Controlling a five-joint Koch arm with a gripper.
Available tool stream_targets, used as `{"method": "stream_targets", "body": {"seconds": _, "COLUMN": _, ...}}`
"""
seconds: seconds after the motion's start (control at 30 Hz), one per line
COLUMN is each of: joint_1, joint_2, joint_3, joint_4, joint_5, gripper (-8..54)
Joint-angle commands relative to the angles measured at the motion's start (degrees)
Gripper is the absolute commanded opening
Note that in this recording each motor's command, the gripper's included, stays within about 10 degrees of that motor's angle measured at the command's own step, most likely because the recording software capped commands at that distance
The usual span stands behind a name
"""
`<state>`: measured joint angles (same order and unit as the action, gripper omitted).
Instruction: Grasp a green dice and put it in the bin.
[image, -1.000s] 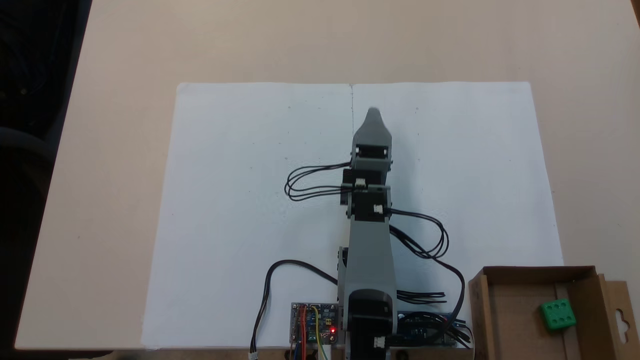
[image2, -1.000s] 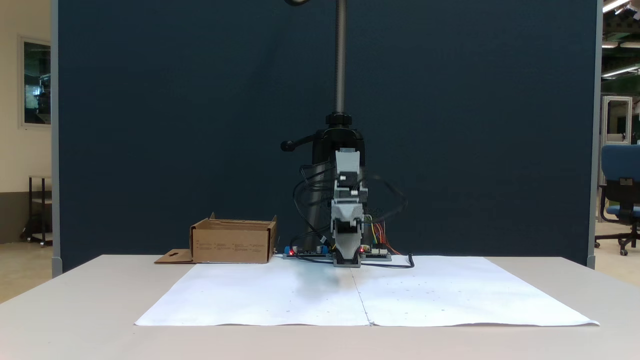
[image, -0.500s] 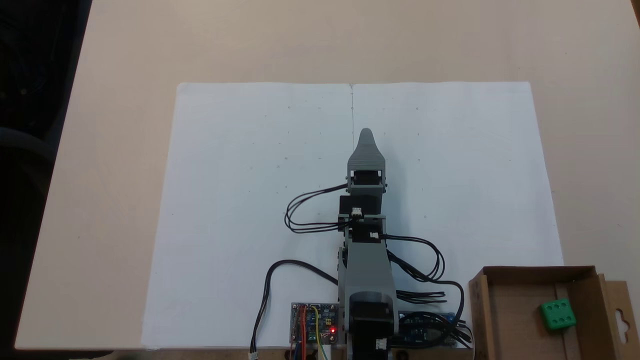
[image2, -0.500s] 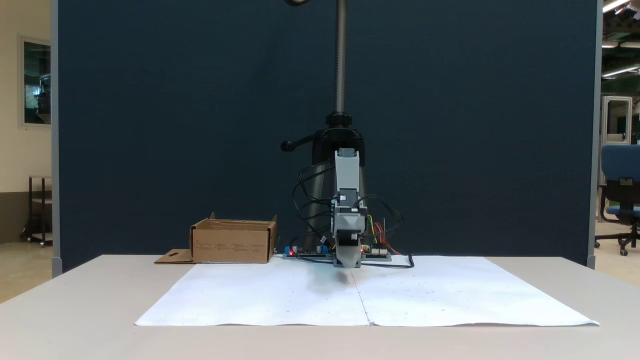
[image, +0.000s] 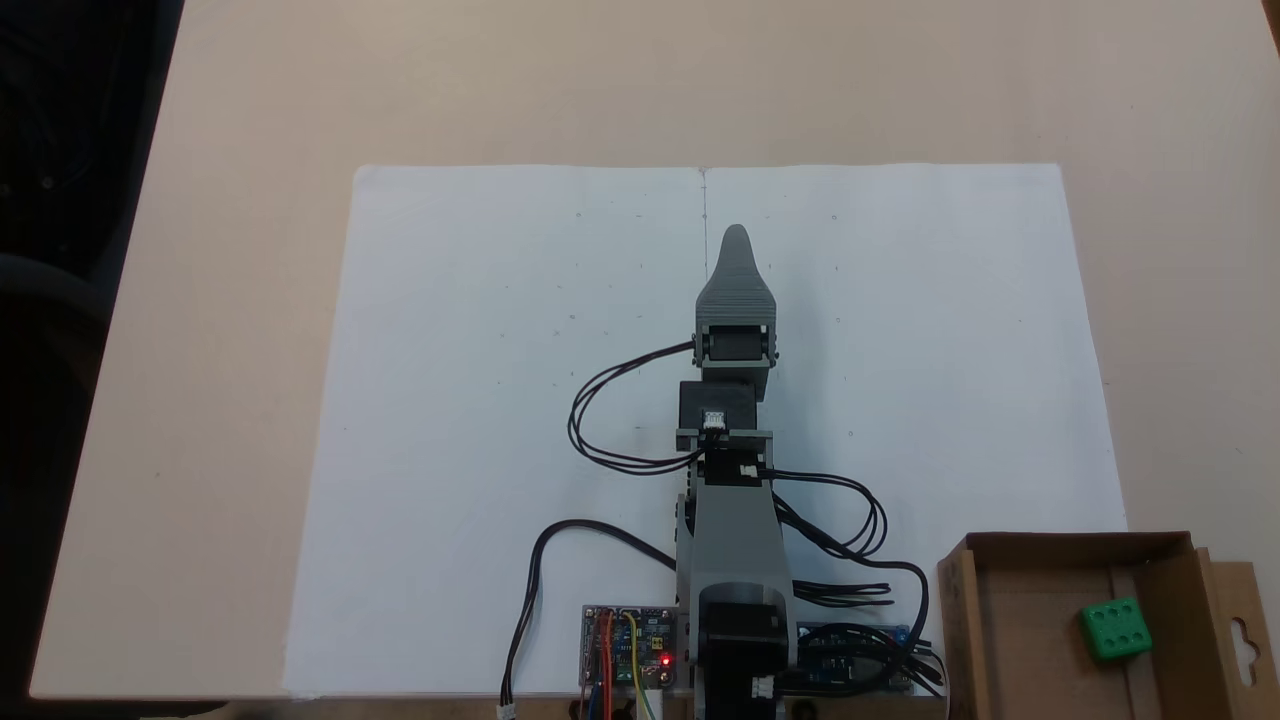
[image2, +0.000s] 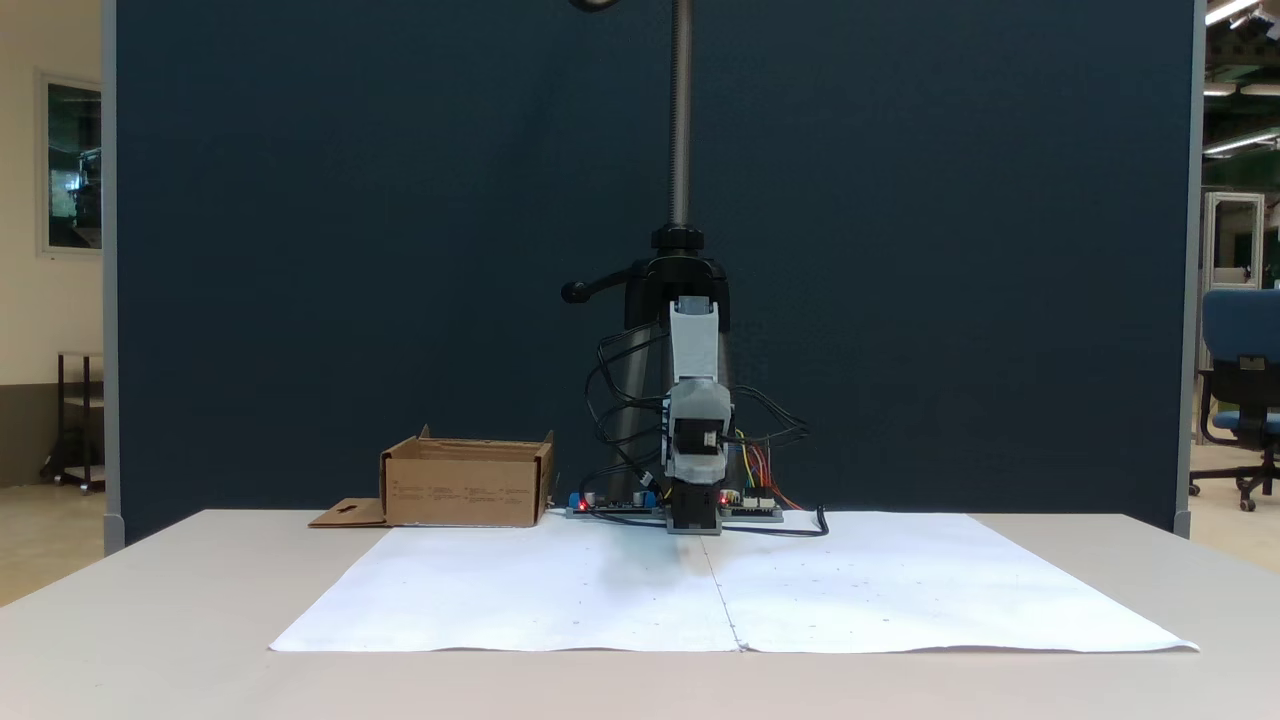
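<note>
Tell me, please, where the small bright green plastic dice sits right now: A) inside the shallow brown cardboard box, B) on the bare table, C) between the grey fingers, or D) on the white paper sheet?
A: in a fixed view the small bright green plastic dice rests on the floor of the shallow brown cardboard box.

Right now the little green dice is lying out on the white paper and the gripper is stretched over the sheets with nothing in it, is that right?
Not quite. The green dice lies inside the cardboard bin, not on the white paper; the fixed view from above shows it. The gripper does reach over the sheets with no dice in it.
</note>
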<state>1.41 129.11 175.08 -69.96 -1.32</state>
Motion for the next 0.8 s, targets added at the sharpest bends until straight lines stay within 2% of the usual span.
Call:
{"method": "stream_targets", "body": {"seconds": 0.0, "joint_1": -0.35, "joint_2": 6.68, "joint_3": 4.31, "joint_4": -9.65, "joint_5": -3.60, "gripper": 44.7}}
{"method": "stream_targets", "body": {"seconds": 0.33, "joint_1": 0.09, "joint_2": 6.33, "joint_3": 4.31, "joint_4": -18.37, "joint_5": -3.43, "gripper": 44.7}}
{"method": "stream_targets", "body": {"seconds": 0.77, "joint_1": -0.26, "joint_2": 6.24, "joint_3": 4.31, "joint_4": -18.11, "joint_5": -3.43, "gripper": 44.7}}
